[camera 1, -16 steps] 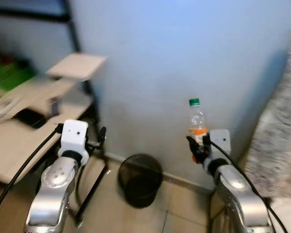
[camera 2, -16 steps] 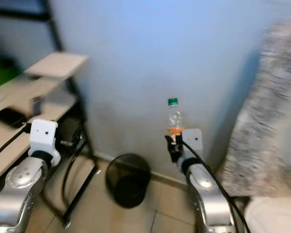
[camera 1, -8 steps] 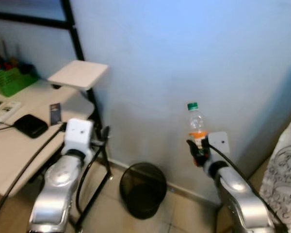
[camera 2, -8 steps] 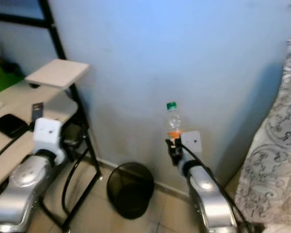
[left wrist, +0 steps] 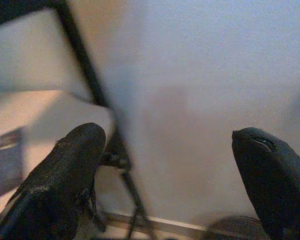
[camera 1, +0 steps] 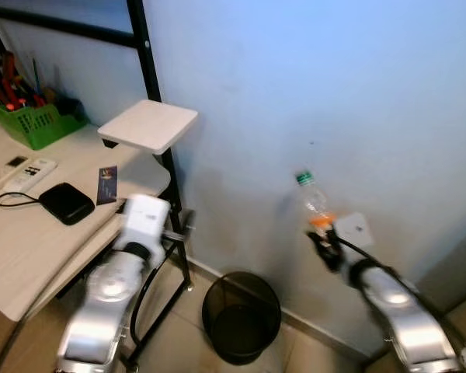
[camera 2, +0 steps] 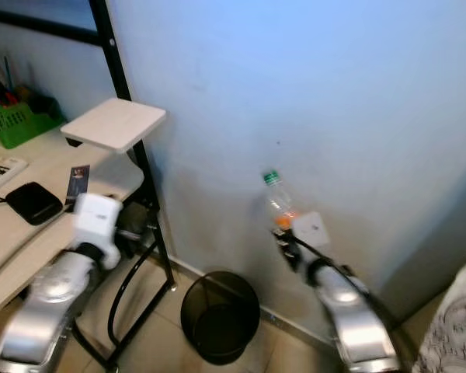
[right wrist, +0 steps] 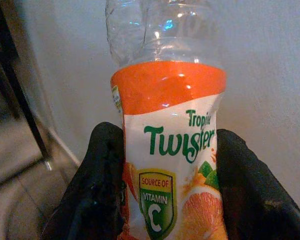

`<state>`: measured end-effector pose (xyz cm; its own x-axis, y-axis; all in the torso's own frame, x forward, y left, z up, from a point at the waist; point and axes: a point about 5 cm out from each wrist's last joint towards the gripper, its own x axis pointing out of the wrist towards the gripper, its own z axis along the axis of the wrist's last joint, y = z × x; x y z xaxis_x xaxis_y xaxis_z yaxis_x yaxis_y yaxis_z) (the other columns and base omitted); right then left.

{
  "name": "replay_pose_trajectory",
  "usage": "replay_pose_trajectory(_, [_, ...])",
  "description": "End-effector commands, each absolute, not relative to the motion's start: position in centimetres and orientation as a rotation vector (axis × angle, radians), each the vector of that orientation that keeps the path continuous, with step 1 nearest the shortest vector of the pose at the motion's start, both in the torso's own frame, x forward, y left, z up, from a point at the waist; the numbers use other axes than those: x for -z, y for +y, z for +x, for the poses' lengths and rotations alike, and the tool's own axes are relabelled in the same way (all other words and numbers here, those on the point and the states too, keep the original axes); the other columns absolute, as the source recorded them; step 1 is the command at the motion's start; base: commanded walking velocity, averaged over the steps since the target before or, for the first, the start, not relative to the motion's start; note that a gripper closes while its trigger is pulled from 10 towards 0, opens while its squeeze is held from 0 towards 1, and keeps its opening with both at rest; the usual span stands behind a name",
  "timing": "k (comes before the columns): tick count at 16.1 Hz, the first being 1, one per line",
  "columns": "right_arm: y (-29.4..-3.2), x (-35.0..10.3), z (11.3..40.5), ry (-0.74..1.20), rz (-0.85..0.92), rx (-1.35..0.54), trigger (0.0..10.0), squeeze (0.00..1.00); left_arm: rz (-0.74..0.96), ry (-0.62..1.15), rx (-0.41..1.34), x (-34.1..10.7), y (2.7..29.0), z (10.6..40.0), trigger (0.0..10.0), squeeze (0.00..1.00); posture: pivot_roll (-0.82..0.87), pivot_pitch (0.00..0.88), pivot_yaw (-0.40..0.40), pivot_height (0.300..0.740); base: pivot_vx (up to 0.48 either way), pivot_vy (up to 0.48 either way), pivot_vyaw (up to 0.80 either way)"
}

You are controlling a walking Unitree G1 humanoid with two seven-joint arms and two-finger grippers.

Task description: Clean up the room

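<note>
Left eye view: right gripper [camera 1: 324, 247], right of centre, clamps an empty Tropicana Twister bottle [camera 1: 313, 202], green cap tilted up-left, near the blue wall [camera 1: 311, 85]. Black mesh wastebasket [camera 1: 241, 316] stands at lower centre; bare tile lies beside it. Desk [camera 1: 23, 249] edge and black shelf post [camera 1: 161, 140] bound the left.

Left wrist view: left gripper [left wrist: 165, 165] fingers spread wide, holding nothing.

Right wrist view: both fingers [right wrist: 102, 175] press the orange label.
</note>
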<state>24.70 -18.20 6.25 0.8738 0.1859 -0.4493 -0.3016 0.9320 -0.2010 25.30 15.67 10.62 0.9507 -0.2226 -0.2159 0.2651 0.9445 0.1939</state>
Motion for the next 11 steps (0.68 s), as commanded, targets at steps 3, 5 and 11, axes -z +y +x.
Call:
replay_pose_trajectory(3, [-16.9, -5.8, 25.3, 0.436, -0.345, -0.422, 10.0, 0.0, 0.267, 0.217, 0.299, -10.3, 16.1, 24.9, 10.0, 0.0, 0.06, 0.0, -0.01, 0.74, 0.0, 0.0, 0.0])
replay_pose_trajectory(5, [-16.2, -4.5, 27.0, 0.455, -0.34, -0.445, 10.0, 0.0, 0.36, 0.285, 0.469, -9.1, 16.0, 24.8, 10.0, 0.0, 0.07, 0.0, -0.01, 0.74, 0.0, 0.0, 0.0])
replay_pose_trajectory(11, [-12.0, -1.4, 30.2, 0.57, -0.322, -0.448, 10.0, 0.0, 0.464, 0.365, 0.812, -8.6, 16.3, 25.3, 10.0, 0.0, 0.07, 0.0, 0.005, 0.74, 0.0, 0.0, 0.0])
